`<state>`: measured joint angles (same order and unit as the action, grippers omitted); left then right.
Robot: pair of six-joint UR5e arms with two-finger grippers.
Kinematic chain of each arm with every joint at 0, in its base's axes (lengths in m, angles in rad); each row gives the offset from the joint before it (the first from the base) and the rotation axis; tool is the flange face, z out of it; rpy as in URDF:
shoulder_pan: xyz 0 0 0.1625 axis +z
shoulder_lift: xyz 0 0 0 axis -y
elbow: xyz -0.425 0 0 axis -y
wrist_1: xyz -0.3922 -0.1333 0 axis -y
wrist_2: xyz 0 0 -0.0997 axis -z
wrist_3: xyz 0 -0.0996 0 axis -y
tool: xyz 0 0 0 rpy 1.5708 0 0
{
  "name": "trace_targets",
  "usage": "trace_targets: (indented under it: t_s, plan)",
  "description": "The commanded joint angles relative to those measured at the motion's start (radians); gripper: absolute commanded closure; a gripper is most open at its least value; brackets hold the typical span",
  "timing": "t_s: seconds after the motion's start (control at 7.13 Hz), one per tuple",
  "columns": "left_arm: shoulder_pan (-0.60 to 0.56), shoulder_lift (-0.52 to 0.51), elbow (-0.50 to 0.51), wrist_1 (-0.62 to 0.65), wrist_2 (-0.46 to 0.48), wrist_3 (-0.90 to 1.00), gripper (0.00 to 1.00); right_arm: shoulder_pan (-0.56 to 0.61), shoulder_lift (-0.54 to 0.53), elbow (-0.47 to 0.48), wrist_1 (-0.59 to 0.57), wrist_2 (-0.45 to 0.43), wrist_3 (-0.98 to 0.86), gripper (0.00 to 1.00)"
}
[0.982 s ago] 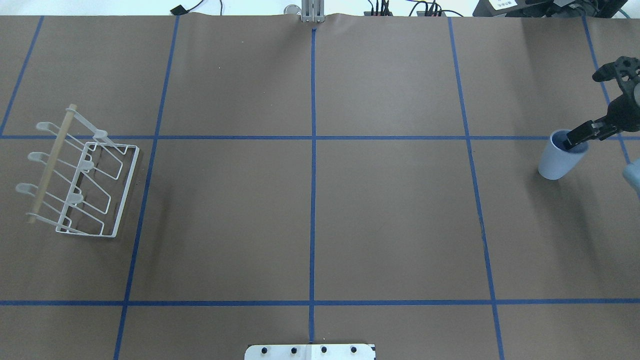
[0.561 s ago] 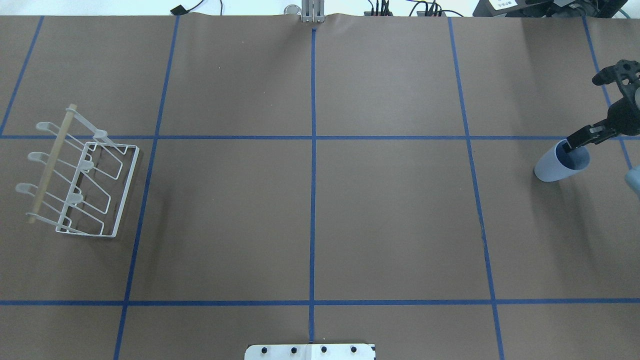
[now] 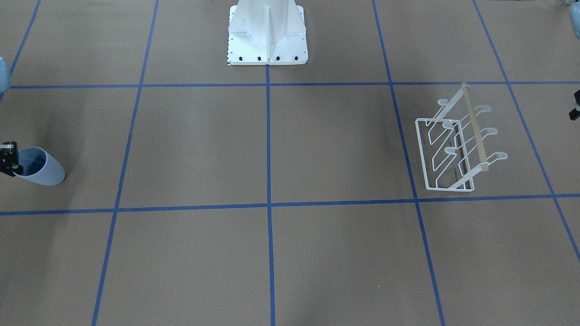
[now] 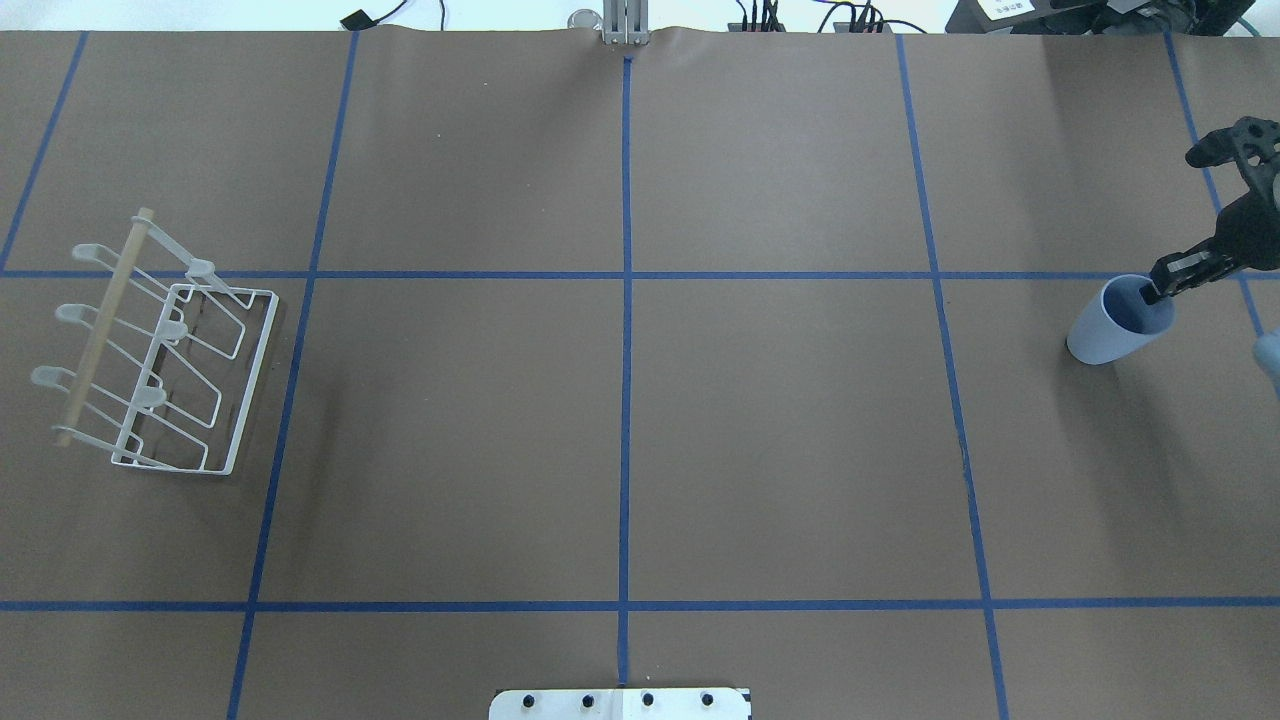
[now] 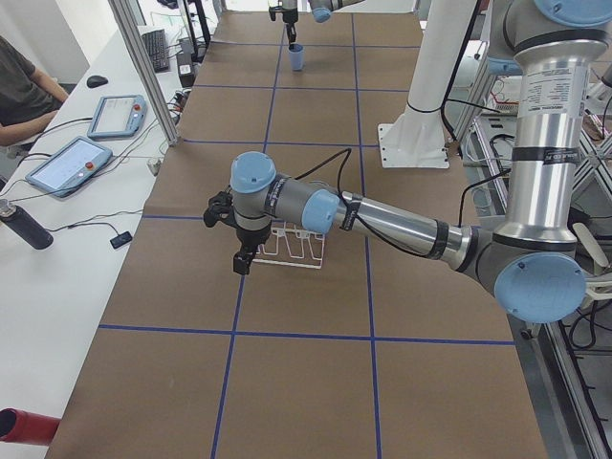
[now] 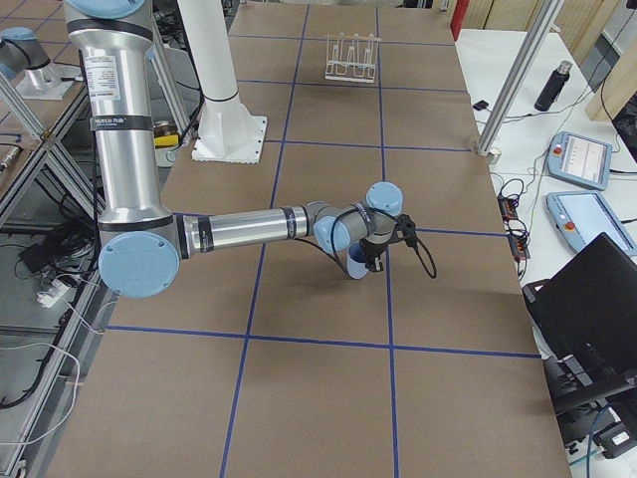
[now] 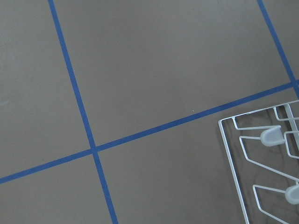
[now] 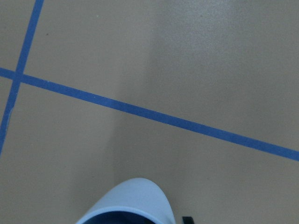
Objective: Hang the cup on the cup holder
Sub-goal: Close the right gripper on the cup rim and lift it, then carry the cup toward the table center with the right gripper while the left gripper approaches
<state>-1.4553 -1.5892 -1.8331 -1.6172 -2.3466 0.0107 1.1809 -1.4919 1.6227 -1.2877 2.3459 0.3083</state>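
The pale blue cup (image 4: 1110, 325) is at the table's far right, tilted, its mouth toward my right gripper (image 4: 1163, 286). The gripper is closing on the cup's rim with one finger inside. The pair also shows in the front view, cup (image 3: 43, 168) and gripper (image 3: 9, 159), and in the right side view (image 6: 358, 265). The right wrist view shows only the cup's rim (image 8: 135, 200). The white wire cup holder (image 4: 170, 350) stands at the far left. My left gripper (image 5: 244, 258) hovers beside the holder (image 5: 292, 247); I cannot tell its state.
Brown paper with blue tape grid lines covers the table (image 4: 620, 400). The robot's white base plate (image 4: 620, 703) is at the near edge. Cables and a metal post (image 4: 622, 25) line the far edge. Tablets and a bottle (image 5: 24, 225) lie on a side table.
The cup has tipped and shifted slightly with the right gripper, whose fingers have drawn closer together. The cup holder has not moved.
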Motion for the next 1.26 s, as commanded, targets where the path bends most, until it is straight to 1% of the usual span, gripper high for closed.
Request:
trace_targets:
  t_s: [0.0, 0.14, 0.42, 0.7, 0.84, 0.98, 1.12]
  plan:
    - [0.0, 0.0, 0.0, 0.0, 0.0, 0.0, 0.02, 0.023, -0.001, 0.104, -0.14, 0.021, -0.001, 1.0]
    - [0.0, 0.0, 0.002, 0.0, 0.0, 0.0, 0.02, 0.025, 0.002, 0.126, -0.163, 0.021, -0.001, 1.0]
    - [0.0, -0.003, 0.006, -0.001, 0.0, 0.0, 0.02, 0.025, 0.018, 0.129, -0.16, 0.081, 0.005, 1.0]
    - [0.001, -0.021, -0.001, -0.004, 0.0, -0.005, 0.02, 0.023, 0.059, 0.153, -0.121, 0.146, 0.2, 1.0]
    - [0.028, -0.064, 0.0, -0.009, 0.0, -0.096, 0.02, 0.023, 0.077, 0.166, -0.086, 0.224, 0.301, 1.0]
    - [0.061, -0.078, -0.005, -0.057, 0.0, -0.226, 0.02, 0.023, 0.097, 0.166, -0.024, 0.265, 0.407, 1.0]
    - [0.12, -0.08, 0.002, -0.179, 0.0, -0.368, 0.02, 0.016, 0.119, 0.166, 0.058, 0.294, 0.54, 1.0]
